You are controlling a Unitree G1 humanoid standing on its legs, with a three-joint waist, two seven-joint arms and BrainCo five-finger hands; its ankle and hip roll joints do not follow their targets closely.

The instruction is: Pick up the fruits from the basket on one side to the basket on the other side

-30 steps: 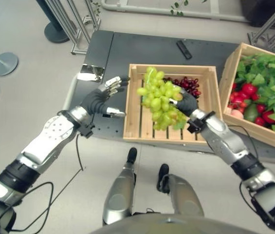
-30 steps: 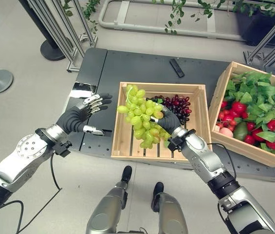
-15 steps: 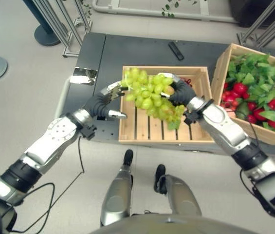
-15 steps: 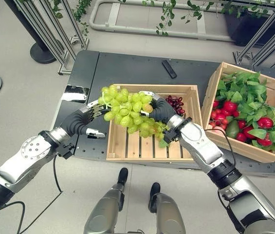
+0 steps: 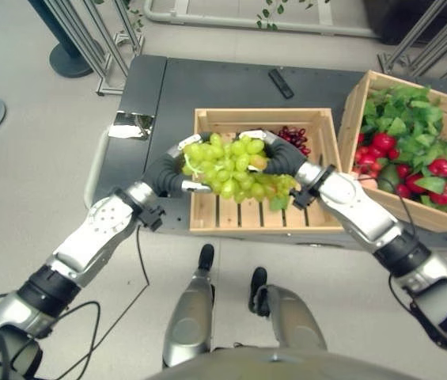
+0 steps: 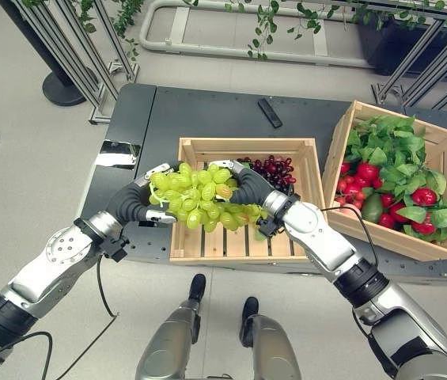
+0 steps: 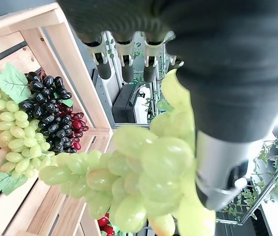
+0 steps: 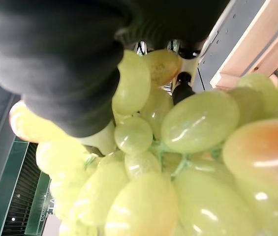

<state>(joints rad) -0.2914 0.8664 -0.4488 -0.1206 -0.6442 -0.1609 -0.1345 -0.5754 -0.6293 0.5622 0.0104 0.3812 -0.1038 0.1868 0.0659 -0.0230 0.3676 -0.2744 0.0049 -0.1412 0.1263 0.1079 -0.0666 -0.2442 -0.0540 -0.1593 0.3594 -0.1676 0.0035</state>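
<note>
The left hand [image 5: 169, 172] has its open fingers round one end of the green grape bunch [image 5: 232, 165], whose other end the right hand [image 5: 280, 161] grips above the slatted crate [image 5: 256, 219], so a hand-over looks half done, with dark grapes [image 5: 293, 138] left.

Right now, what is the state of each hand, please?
Left hand: open around the green grapes, at the bunch's left end.
Right hand: shut on the same green grapes, from the right.
</note>
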